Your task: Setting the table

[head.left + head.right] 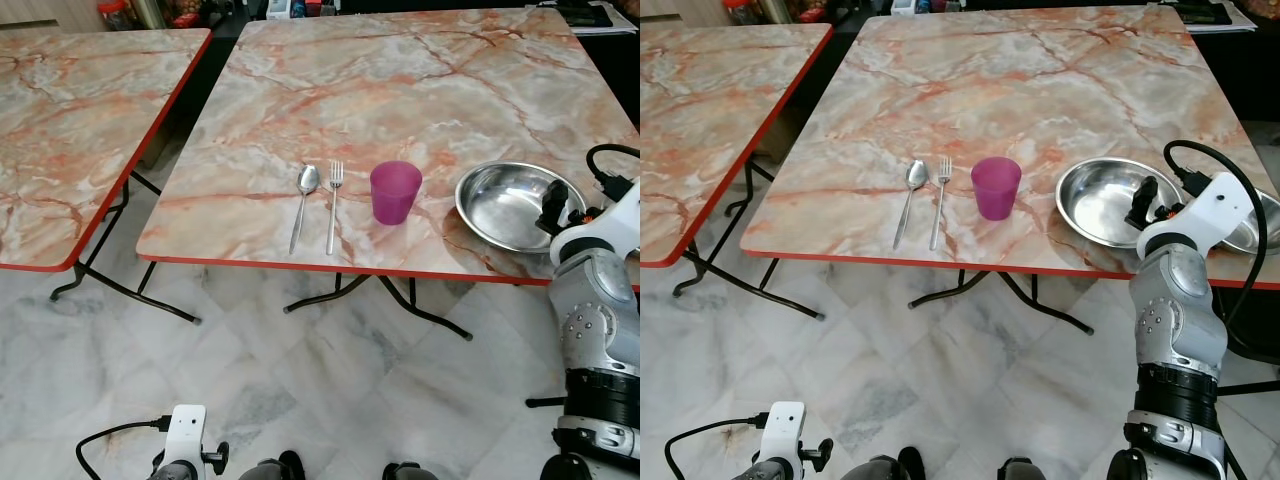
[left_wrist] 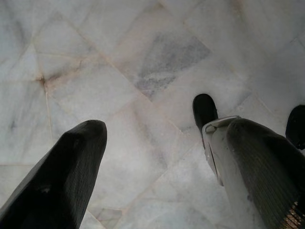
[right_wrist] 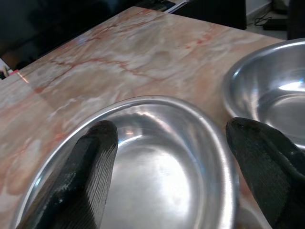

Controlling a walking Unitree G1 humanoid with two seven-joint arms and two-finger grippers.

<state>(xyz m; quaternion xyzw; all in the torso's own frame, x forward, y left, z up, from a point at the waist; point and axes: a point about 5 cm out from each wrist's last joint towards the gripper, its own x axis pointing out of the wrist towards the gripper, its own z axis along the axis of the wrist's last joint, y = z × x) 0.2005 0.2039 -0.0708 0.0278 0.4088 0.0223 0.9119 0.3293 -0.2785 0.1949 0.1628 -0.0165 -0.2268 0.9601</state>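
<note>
Your right end effector point(image 3: 167, 167), fingers spread, hovered directly over the steel bowl point(image 1: 505, 205) at the lower right of the desk point(image 1: 400, 90), nearer than the left end effector point(image 2: 162, 176), also spread.

A second marble-patterned worktop point(image 1: 70, 120) with a red edge is set to the left, apart from the first. Pale marble floor point(image 1: 300, 390) is laid beneath. Red-lidded jars point(image 1: 118, 14) are seen at the far edge, partly cut off.
</note>
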